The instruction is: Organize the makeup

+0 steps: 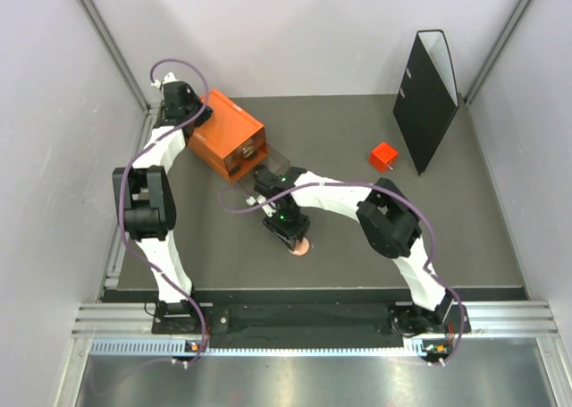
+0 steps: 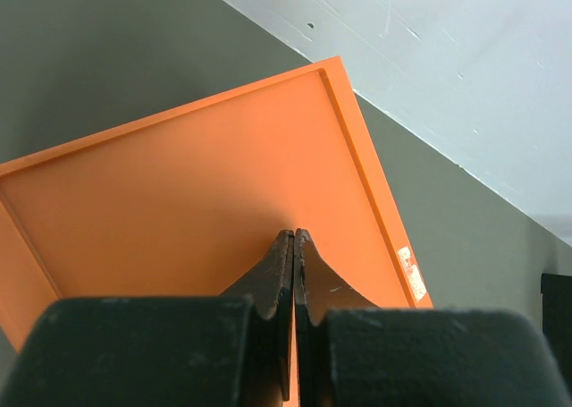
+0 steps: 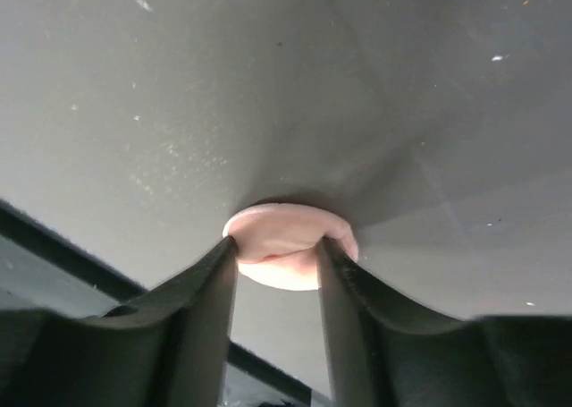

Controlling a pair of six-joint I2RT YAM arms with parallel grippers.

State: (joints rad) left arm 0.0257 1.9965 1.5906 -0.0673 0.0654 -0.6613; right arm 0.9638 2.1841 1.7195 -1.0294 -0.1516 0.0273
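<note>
The round pink disc (image 1: 302,247) lies on the grey table in front of the orange drawer box (image 1: 228,137). My right gripper (image 1: 292,235) reaches down over it. In the right wrist view its two fingers touch the disc (image 3: 279,228) on both sides, so the right gripper (image 3: 281,244) is closing on it at table level. My left gripper (image 1: 197,114) is shut and empty, its tips (image 2: 295,235) resting on the flat top of the orange box (image 2: 179,192). The other makeup items are not visible.
The box's drawer (image 1: 273,167) stands pulled out toward the right arm. A small red cube (image 1: 383,156) sits at the back right beside a black file holder (image 1: 429,89). White walls close the table on three sides.
</note>
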